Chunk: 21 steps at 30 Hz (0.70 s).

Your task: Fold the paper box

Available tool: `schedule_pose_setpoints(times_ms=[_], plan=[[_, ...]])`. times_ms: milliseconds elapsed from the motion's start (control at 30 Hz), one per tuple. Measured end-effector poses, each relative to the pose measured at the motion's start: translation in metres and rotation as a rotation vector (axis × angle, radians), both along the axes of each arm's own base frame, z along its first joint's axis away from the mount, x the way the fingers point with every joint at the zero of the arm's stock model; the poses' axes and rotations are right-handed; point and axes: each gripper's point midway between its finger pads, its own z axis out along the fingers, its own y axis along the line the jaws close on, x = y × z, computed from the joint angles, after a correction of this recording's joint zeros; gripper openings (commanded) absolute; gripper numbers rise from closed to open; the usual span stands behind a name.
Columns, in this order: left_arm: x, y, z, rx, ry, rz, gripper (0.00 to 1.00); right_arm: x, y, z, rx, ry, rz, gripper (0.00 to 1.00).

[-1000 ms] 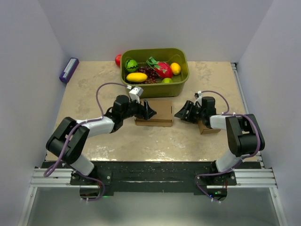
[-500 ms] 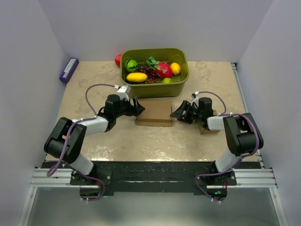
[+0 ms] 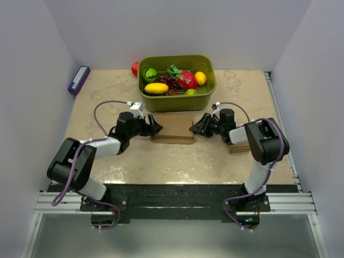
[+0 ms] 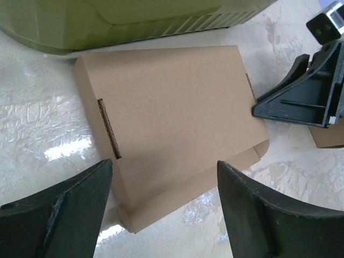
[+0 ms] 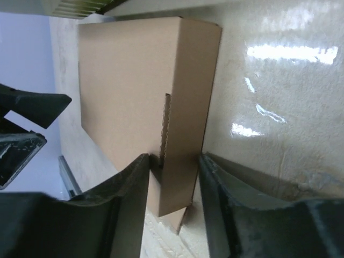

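Top external view showed the paper box (image 3: 173, 128) lying flat mid-surface, just near of the green bin (image 3: 207, 92), w/ a gripper at each end. Left gripper (image 4: 164, 164) was spread wide & held nothing; the box's left end lay in the gap ahead of it. Right gripper (image 5: 172, 159) was part open, straddling the box's right end panel, though I couldn't tell if its fingers touched the card. Risks, as I judged them: box looked light & the surface (image 3: 107, 91) glossy, so a push from one side only would prob. skate it into the bin or twist it instead of folding it. Closing on just the thin end panel could crush or tear it. Small cardboard cube (image 3: 238, 146) sat close by the right arm & could get knocked.
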Motion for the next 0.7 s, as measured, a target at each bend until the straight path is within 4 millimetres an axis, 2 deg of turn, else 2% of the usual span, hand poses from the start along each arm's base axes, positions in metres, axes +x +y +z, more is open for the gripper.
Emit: schedule_pose_setpoints(times_ms=[100, 133, 233, 433, 700], plan=[[-0.001, 0.003, 0.004, -0.004, -0.01, 0.007, 0.83, -0.001, 0.002, -0.001, 0.019, 0.013, 0.003, 0.23], [-0.001, 0.004, 0.007, -0.007, -0.017, 0.009, 0.83, 0.0, 0.003, 0.001, 0.022, 0.01, 0.003, 0.17], [-0.004, 0.009, 0.016, -0.015, -0.041, 0.019, 0.85, 0.001, 0.004, 0.004, 0.031, -0.001, 0.004, 0.11], [-0.006, 0.024, 0.027, -0.026, -0.071, 0.064, 0.86, 0.002, 0.004, 0.005, 0.041, -0.003, 0.004, 0.07], [-0.003, 0.032, 0.022, -0.023, -0.053, 0.089, 0.86, 0.003, 0.002, 0.004, 0.049, 0.001, -0.004, 0.05]])
